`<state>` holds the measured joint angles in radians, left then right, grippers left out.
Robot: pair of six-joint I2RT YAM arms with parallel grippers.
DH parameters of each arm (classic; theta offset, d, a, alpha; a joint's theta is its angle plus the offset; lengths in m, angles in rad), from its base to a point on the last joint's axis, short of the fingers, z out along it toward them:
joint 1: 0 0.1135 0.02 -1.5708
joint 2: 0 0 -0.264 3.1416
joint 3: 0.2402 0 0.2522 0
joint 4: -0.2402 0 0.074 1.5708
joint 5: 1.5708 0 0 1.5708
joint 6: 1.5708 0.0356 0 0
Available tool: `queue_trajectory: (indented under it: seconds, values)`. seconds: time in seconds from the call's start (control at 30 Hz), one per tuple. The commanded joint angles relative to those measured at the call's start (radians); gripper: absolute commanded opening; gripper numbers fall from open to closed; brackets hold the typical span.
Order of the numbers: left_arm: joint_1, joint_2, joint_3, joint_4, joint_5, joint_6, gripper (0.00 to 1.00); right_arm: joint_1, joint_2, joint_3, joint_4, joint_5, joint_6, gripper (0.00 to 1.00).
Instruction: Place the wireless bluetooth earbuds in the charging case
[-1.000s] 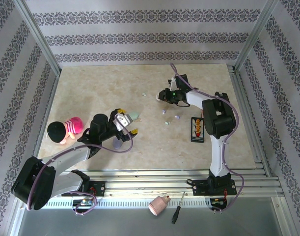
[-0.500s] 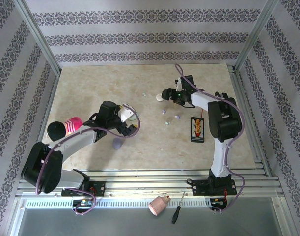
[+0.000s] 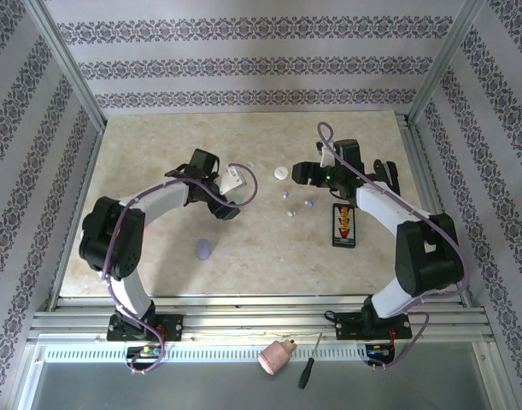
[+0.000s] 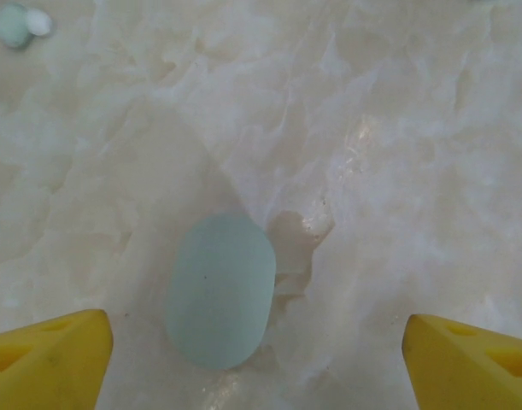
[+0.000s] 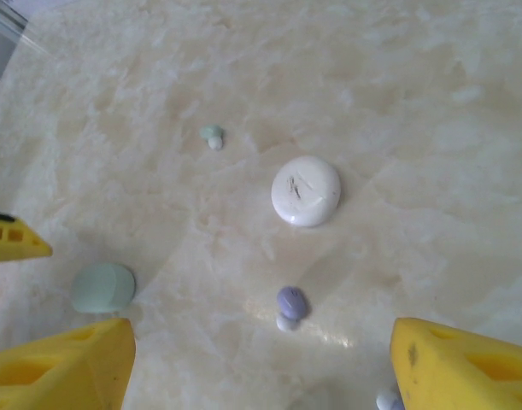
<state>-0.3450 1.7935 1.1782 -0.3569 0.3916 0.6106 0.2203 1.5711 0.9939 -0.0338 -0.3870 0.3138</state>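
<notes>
A mint green pebble-shaped case [image 4: 220, 290] lies shut on the marble, between and just ahead of my open left gripper [image 4: 257, 377]. Further off lies a mint earbud [image 4: 17, 23]. In the top view my left gripper [image 3: 229, 181] hovers left of centre. My right gripper [image 5: 261, 376] is open and empty above a lilac earbud [image 5: 290, 306]. Beyond it lie a white round case [image 5: 306, 190], shut, and a mint earbud [image 5: 213, 136]. Another bud [image 5: 389, 399] peeks beside the right fingertip. Several small buds [image 3: 288, 203] are scattered between the grippers.
A lilac case [image 3: 203, 248] lies alone near the front left. A black card-like item [image 3: 343, 225] lies by the right arm. Metal rails edge the table on the right and front. A pink chuck [image 3: 277, 356] and a screwdriver [image 3: 310, 360] sit below the rail.
My left arm lowered its gripper by the mint green case. My right gripper drew back to the right, off the white case. The pink doll has gone from view.
</notes>
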Motion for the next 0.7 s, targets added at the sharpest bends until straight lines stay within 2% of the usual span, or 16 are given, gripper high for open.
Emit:
queue_trajectory:
  seconds: [0.0, 0.2, 0.37, 0.53, 0.6, 0.67]
  values:
    - [0.006, 0.055, 0.069, -0.152, 0.005, 0.086, 0.82, 0.008, -0.046, -0.033, -0.003, 0.018, -0.05, 0.78]
    - [0.006, 0.112, 0.117, -0.176, 0.025, 0.107, 0.72, 0.007, -0.057, -0.054, -0.008, 0.026, -0.061, 0.78]
    - [0.006, 0.152, 0.145, -0.204, 0.01, 0.124, 0.68, 0.006, -0.06, -0.064, -0.006, 0.025, -0.065, 0.78]
    - [0.006, 0.188, 0.169, -0.216, 0.01, 0.136, 0.54, 0.005, -0.059, -0.067, -0.007, 0.028, -0.068, 0.78]
    - [0.005, 0.203, 0.181, -0.227, 0.008, 0.136, 0.53, 0.005, -0.058, -0.066, -0.007, 0.025, -0.068, 0.78]
    - [0.005, 0.214, 0.192, -0.241, 0.004, 0.142, 0.57, 0.005, -0.06, -0.067, -0.009, 0.021, -0.066, 0.78]
